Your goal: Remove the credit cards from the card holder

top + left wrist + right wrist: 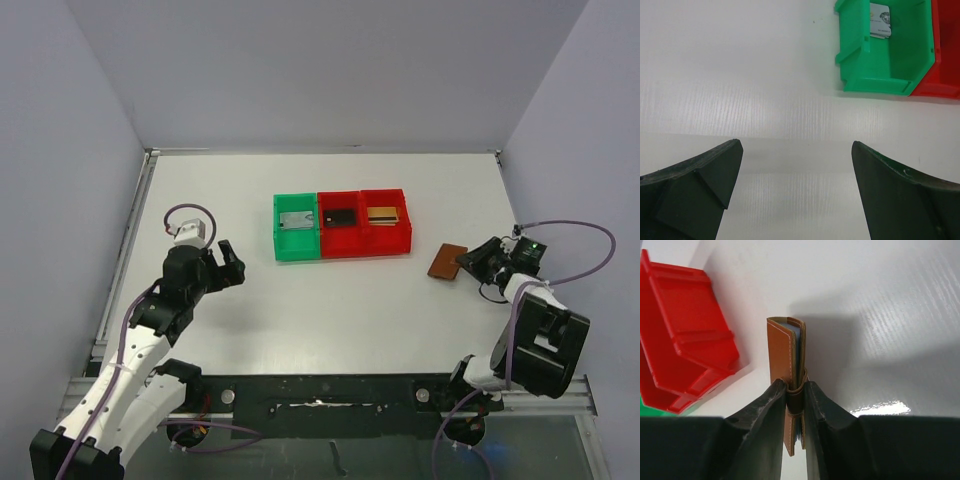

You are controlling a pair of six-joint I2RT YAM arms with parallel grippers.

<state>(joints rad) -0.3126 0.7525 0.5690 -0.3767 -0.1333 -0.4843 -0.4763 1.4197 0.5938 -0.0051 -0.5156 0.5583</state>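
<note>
The card holder stands edgewise — clamped inside the right pincer.

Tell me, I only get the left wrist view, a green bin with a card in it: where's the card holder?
Observer: The right gripper is clamped on the card holder, right of the end red bin.
Operator: Is it open?
Observer: No, folded shut, blue-grey pockets showing at its edge.
Operator: What's in the red bin beside my green one?
Observer: That middle red bin holds a dark card.
</note>
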